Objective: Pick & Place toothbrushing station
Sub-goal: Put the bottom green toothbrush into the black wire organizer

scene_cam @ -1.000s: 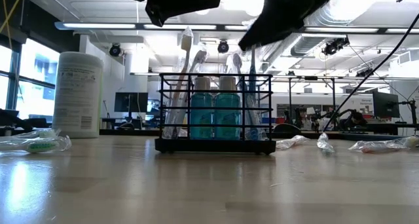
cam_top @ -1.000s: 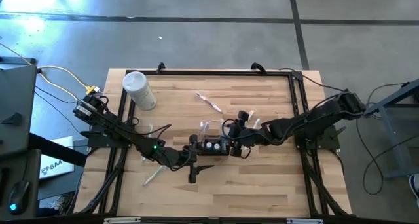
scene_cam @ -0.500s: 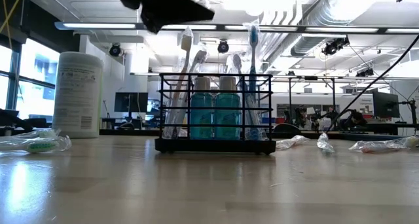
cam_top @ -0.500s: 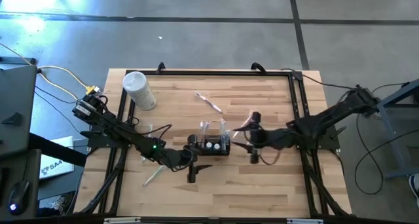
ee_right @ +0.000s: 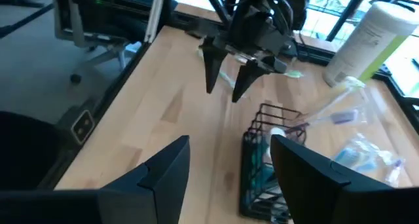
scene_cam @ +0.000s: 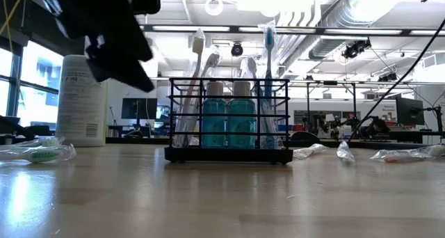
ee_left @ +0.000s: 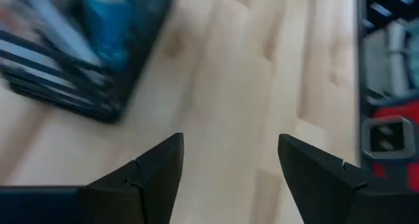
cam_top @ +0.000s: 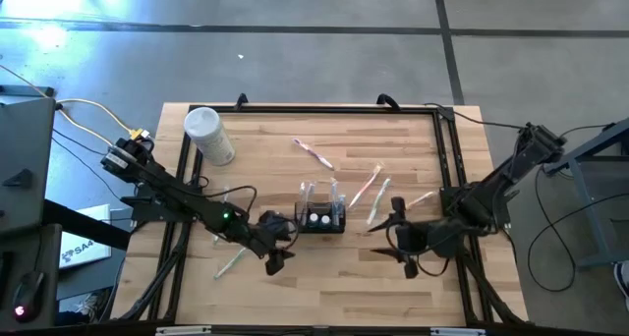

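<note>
The toothbrushing station (cam_top: 321, 218) is a small black wire box standing by its base on the wooden table (cam_top: 324, 287). It holds several upright toothbrushes and two blue bottles, as the low view shows (scene_cam: 228, 120). My left gripper (cam_top: 273, 259) hovers open just left of and nearer than the station (ee_left: 72, 47). Its fingers (ee_left: 160, 168) have only bare table between them. My right gripper (cam_top: 403, 250) is open to the right of and nearer than the station (ee_right: 268, 158), and holds nothing. It is out of the low view.
A tall white cylindrical container (cam_top: 208, 135) stands at the far left. Wrapped toothbrushes lie loose behind and to the right of the station (cam_top: 314, 154) (cam_top: 366, 187) (cam_top: 421, 198), and others to its left (cam_top: 231, 262). Bare wood lies along the near edge.
My right gripper has drawn back from above the station toward the table's right and near edge, rising out of the low view. A blue-headed toothbrush stays upright in the station. My left gripper has rolled and tipped, sinking a little and shifting left of the station.
</note>
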